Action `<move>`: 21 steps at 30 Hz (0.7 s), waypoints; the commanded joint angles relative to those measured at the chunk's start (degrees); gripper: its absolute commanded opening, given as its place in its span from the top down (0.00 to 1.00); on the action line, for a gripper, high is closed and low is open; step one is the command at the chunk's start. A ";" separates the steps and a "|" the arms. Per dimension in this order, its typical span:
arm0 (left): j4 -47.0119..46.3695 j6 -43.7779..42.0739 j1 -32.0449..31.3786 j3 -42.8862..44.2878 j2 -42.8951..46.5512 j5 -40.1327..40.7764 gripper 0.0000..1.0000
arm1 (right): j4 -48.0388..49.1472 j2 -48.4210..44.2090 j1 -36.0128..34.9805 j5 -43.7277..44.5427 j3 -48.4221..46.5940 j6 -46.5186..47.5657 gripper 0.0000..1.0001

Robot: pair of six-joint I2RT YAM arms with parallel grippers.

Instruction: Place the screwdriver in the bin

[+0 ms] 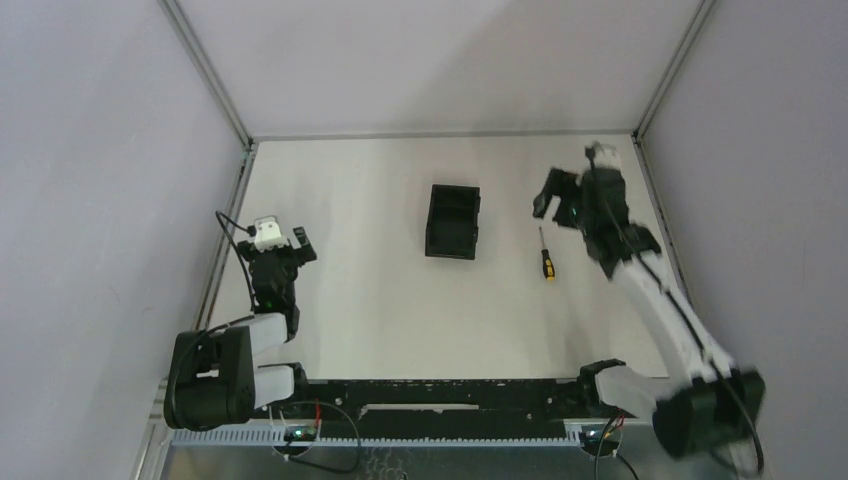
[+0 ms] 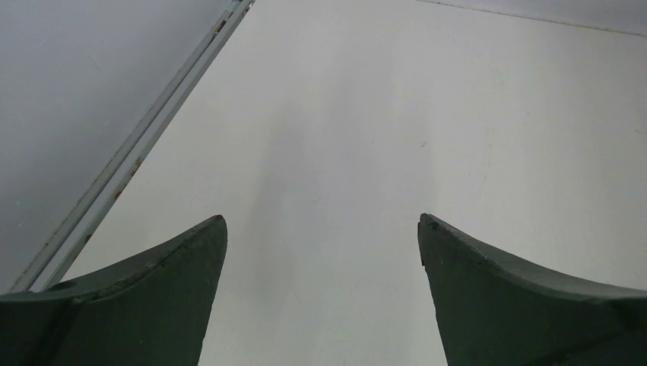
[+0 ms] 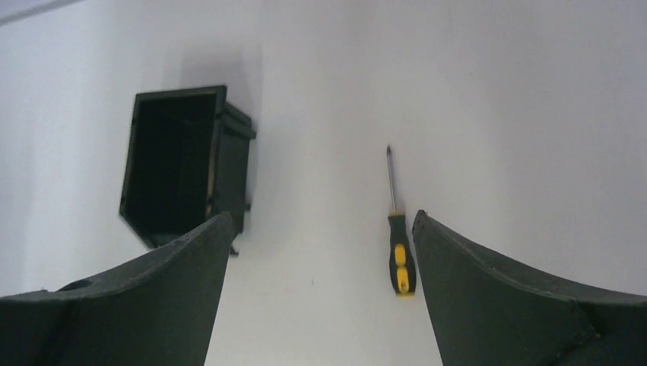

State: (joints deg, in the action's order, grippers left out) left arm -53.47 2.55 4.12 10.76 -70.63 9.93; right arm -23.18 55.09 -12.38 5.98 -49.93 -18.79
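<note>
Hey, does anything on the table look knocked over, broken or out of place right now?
Nothing stands out. The bin stands upright and looks intact, and the screwdriver lies flat on the table to its right, apart from it, not yet inside.

Plain white flat desk [image 1: 380, 310], boxed in by pale grey panel walls [image 1: 100, 150] on slim silver metal rails [image 1: 205, 70], evenly lit.

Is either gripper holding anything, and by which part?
Nothing is held. The left gripper and right gripper are open and empty; the screwdriver lies on the table beside the bin.
</note>
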 commanded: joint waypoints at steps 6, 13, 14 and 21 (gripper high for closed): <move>-1.99 -0.87 -0.34 2.43 -0.02 0.25 0.00 | -21.55 36.75 3.55 -2.05 -24.30 7.16 0.07; -1.99 -0.88 -0.34 2.43 -0.03 0.23 0.00 | -21.14 47.78 5.71 -7.04 -21.70 8.14 0.27; -1.99 -0.89 -0.36 2.43 -0.03 0.24 0.00 | -20.23 48.31 5.63 -7.12 -20.83 8.09 0.30; -1.99 -0.83 -0.34 2.45 -0.03 0.27 0.00 | -17.65 51.72 5.62 -7.17 -19.67 8.16 0.54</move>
State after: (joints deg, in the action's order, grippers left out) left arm -53.47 2.55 4.12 10.76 -70.63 9.93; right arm -42.63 106.26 -6.46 -0.32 -69.17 -11.40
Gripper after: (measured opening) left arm 0.996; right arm 0.524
